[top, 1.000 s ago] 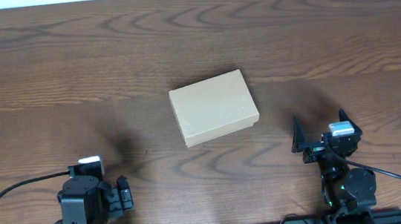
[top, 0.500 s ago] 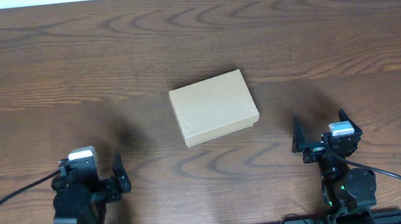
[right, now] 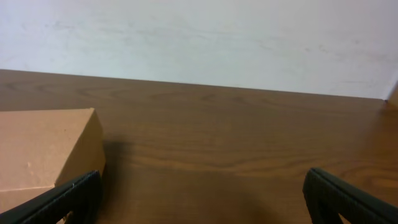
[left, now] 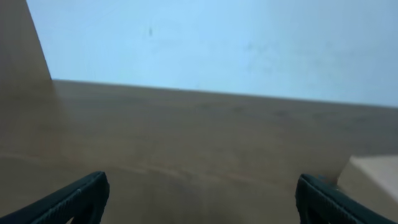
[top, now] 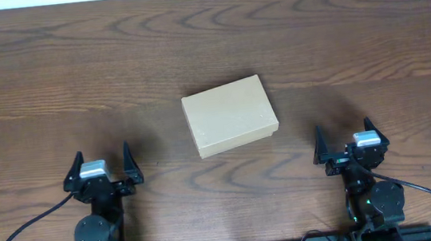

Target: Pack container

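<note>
closed box at mid-desk, both tools spread wide and empty

a plain tan cardboard box is seen lying flat near the middle of the wooden desk, its lid folded down and its long sides turned slightly off the desk's grain. nothing is seen on top of it or beside it.

the left tool is still moving at the near edge, well apart from the box and to its lower left. its fingers are spread wide and nothing is held between them. in the left wrist view only a corner of the box is caught at the right edge.

the right tool is set at the near edge on the other side, also released and empty. in its wrist view the box is shown ahead on the left, not touched.
</note>
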